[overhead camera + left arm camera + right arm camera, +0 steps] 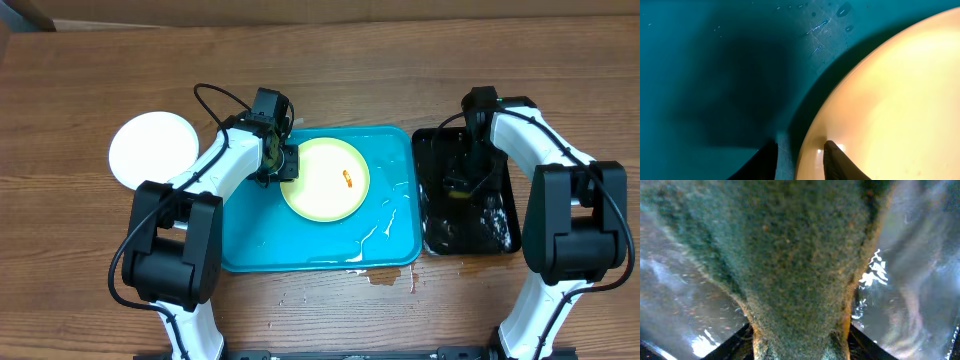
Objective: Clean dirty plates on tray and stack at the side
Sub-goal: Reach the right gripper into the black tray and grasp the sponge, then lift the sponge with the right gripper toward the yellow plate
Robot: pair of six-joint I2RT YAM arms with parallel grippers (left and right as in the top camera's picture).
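Observation:
A pale yellow-green plate (pixel 325 180) with a small orange smear (pixel 348 179) lies on the turquoise tray (pixel 250 230). My left gripper (pixel 285 163) is at the plate's left rim. In the left wrist view the gripper (pixel 801 160) is open and straddles the rim of the plate (pixel 890 100). One finger is over the tray (pixel 715 75) and the other over the plate. A white plate (pixel 153 150) rests on the table left of the tray. My right gripper (pixel 462 185) is over the black tray, opening around a green sponge (pixel 790 255).
The narrow glossy black tray (pixel 500 230) stands right of the turquoise one, wet and streaked with foam (pixel 875 270). White foam streaks (pixel 385 225) lie on the turquoise tray's right side. A small wet spill (pixel 385 275) marks the wooden table at the tray's front edge.

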